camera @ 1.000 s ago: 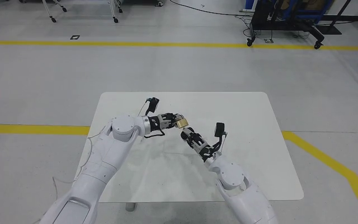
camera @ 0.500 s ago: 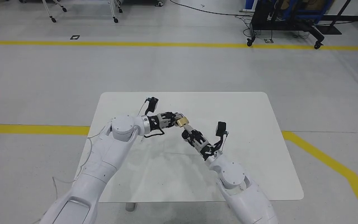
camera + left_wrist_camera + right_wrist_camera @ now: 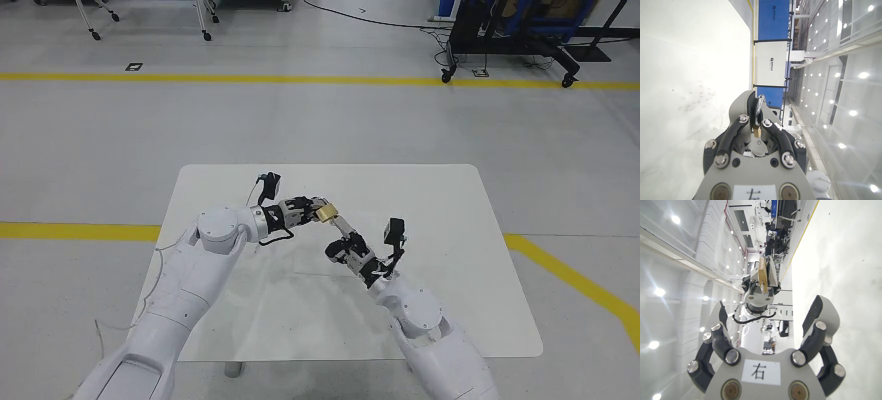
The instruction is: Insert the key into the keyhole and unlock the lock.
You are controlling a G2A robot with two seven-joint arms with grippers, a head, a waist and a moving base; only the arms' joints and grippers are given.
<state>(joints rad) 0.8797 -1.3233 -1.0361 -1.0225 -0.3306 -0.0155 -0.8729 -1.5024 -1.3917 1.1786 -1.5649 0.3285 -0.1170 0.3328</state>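
**Asker:** Where is the lock?

**Me:** It is in my left jaws. They are closed on the brass padlock, with a finger pressed to each flat side. The lock hangs in the air over the middle of the white bench and does not touch it. From my left wrist I see the silver shackle lying out toward the fingertips. A slip of the brass body sits deeper in, nearer the palm.

**Asker:** And the key?

**Me:** From my right wrist the padlock faces me edge-on. A thin silvery key sticks out of its near brass end, where the keyhole is. Nothing but the lock holds it there.

**Asker:** So your right side has nothing?

**Me:** Nothing. My right jaws stand wide apart, and the ribbed black pads are bare. From above they sit just beside the lock, on the side nearer my body and a little to my right. They point at the lock with a clear gap between.

**Asker:** Is the shackle sprung?

**Me:** I cannot tell. It is seen edge-on from my left wrist, and from my right wrist its far end is too small to judge.

**Asker:** Anything else around?

**Me:** A yellow line runs across the grey floor beyond the bench.
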